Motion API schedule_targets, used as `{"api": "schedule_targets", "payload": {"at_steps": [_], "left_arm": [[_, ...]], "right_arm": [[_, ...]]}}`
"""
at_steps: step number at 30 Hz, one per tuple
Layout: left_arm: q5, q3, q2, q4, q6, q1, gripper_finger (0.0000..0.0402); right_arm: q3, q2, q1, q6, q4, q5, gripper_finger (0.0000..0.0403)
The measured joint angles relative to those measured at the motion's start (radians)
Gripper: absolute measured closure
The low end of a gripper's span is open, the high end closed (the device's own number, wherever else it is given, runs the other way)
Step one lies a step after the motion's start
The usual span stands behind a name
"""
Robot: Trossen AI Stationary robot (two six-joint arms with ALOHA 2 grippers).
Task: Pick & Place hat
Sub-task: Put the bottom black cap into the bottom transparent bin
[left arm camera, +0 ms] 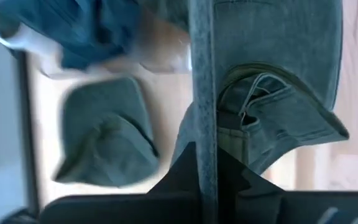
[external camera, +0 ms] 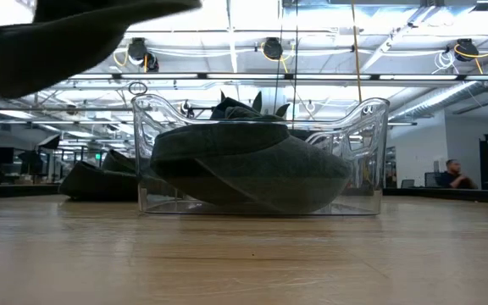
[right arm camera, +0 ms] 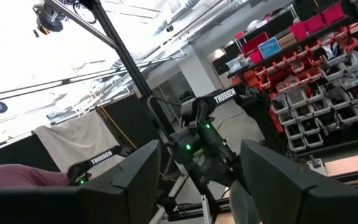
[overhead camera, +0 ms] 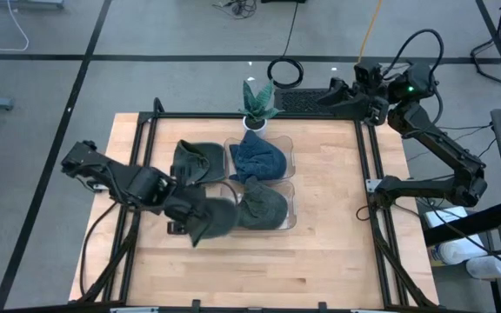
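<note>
Carrying: left gripper (overhead camera: pixel 183 211) clamped on a grey hat (overhead camera: pixel 211 219), lifted just left of the near bin (overhead camera: pixel 290 217).
Done: two hats binned.
Left: one hat (overhead camera: pixel 194 163) on table.
Waiting: right gripper (right arm camera: pixel 194 180) far right, fingers apart, empty.

Two matte black jointed arms, built of boxy links: the left arm (overhead camera: pixel 116 178) at the frame's left, the right arm (overhead camera: pixel 433 143) at upper right. A small green light glows on the right arm, and black cables loop above it.
</note>
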Motion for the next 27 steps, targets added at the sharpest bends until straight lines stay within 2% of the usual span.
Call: {"api": "schedule_targets", "payload": {"at_steps": [7, 17, 22, 27], "left_arm": [[-0.204, 0.102, -0.001, 0.000, 0.076, -0.003, 0.0393], [-0.549, 0.194, -0.001, 0.003, 0.295, -0.003, 0.0393], [-0.754, 0.204, -0.001, 0.035, 0.382, 0.008, 0.0393], [-0.960, 0.204, -0.001, 0.136, 0.542, 0.036, 0.0393]], "right_arm": [[0.000, 0.000, 0.000, 0.016, 0.000, 0.000, 0.0193], [0.000, 0.000, 0.000, 0.244, -0.002, 0.102, 0.0193], [0.000, 0.000, 0.000, 0.306, -0.002, 0.110, 0.0193], [0.000, 0.000, 0.014, 0.403, -0.022, 0.219, 0.0193]]}}
